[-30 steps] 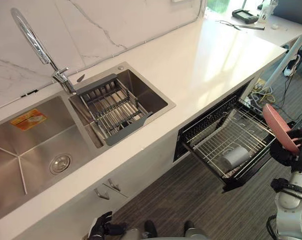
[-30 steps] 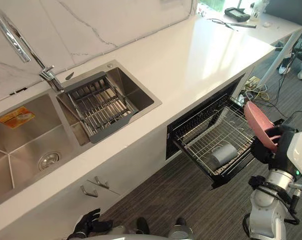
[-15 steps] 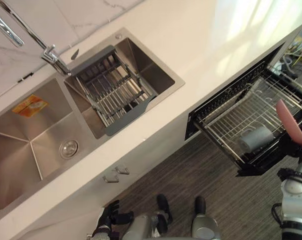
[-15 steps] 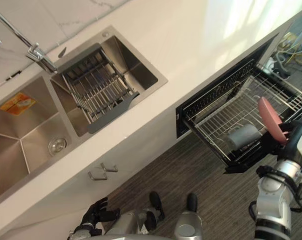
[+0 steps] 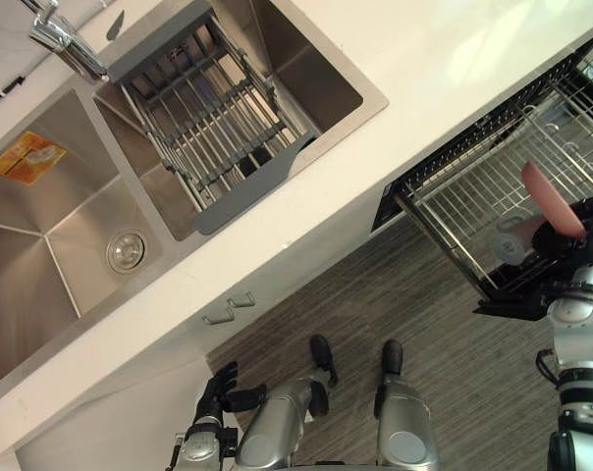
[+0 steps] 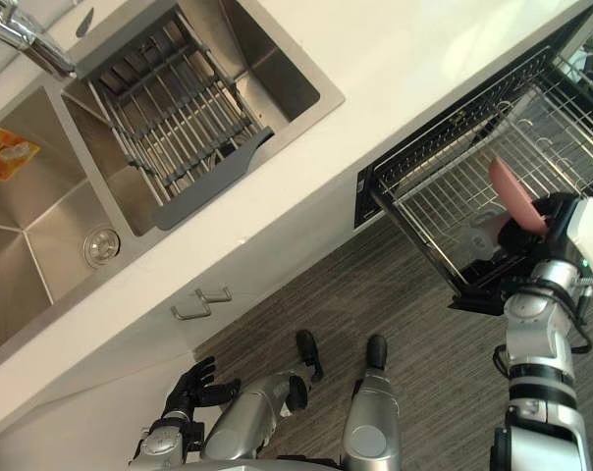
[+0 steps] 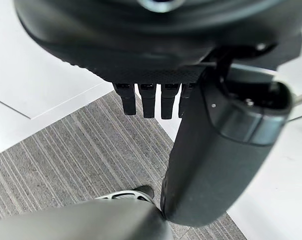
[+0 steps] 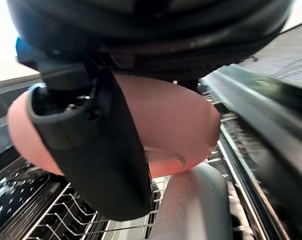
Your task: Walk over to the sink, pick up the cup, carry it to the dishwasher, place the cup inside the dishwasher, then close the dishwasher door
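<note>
My right hand is shut on a pink shallow dish, held on edge over the pulled-out wire rack of the dishwasher. In the right wrist view the thumb presses across the pink dish, with the fingers behind it. A grey cup lies on its side in the rack just below the dish, and shows close under it as the grey cup. My left hand hangs low by the cabinet front, its fingers straight and holding nothing.
A double steel sink sits in the white counter, with a grey drain rack across one basin and the tap behind. Cabinet handles stick out below. Striped grey floor lies before the dishwasher.
The camera has tipped down and shifted. My right hand has carried the pink dish from beside the rack's outer end to over the rack, close above the grey cup. The left hand stays low.
</note>
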You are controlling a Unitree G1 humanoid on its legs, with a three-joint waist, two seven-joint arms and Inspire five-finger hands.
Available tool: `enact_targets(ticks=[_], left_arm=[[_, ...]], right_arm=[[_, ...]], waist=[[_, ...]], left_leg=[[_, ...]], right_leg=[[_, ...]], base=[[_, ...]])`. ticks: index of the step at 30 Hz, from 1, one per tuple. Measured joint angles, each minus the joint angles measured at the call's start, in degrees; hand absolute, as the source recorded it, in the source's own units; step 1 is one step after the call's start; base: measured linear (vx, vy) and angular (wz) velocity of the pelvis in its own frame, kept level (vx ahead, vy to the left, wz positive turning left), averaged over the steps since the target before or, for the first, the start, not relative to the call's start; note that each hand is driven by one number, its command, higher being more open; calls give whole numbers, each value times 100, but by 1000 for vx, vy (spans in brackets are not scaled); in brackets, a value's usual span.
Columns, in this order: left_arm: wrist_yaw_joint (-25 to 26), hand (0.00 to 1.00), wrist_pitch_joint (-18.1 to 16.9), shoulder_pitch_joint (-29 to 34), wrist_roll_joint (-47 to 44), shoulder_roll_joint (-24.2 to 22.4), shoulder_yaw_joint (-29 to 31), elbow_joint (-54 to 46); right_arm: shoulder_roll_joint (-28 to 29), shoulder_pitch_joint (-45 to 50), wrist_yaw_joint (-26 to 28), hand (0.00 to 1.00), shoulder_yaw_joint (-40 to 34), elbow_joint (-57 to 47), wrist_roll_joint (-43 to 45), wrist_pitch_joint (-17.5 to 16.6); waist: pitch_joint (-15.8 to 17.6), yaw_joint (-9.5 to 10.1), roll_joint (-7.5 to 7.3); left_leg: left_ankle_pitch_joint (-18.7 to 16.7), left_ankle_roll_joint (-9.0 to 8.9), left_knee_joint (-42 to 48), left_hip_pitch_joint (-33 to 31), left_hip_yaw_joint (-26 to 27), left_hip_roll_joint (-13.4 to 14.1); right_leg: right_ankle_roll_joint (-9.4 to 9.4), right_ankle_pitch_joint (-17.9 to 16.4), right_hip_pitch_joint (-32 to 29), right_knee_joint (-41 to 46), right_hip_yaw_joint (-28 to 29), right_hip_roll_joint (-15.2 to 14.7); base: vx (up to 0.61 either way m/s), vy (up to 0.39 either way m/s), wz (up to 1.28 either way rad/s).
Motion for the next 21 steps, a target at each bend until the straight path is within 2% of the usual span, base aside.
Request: enact_targets(ticks=[6, 7, 11, 21], left_arm=[[50, 90, -63, -21, -108, -18, -2, -69], [62, 90, -65, -21, -120, -19, -2, -72], [85, 90, -66, -21, -162, -30, -2, -83], [105, 90, -56, -21, -209, -79, -1, -215]], right_arm=[[-334, -567, 28, 30, 281, 580, -7, -61], [-351, -600, 28, 90, 288, 628, -10, -61], [-485, -718, 27, 90, 501, 776, -19, -61], [-483, -734, 27, 90, 511, 888, -16, -21]], waist=[[91, 14, -4], [94, 13, -7], [104, 17, -10], [130, 116, -45]], left_leg=[[130, -10, -64, -159, -145, -45], [162, -8, -98, -162, -204, -63], [278, 1, -256, -196, -251, -110], [389, 8, -412, -207, -354, -156]], right_leg=[[-7, -3, -209, 120, -42, -61], [-9, -4, -219, 126, -63, -68], [-9, -3, -318, 158, -95, -77], [-11, 1, -369, 156, -146, -95]], base=[[-17, 16, 8], [2, 19, 9], [5, 11, 6], [16, 3, 3]])
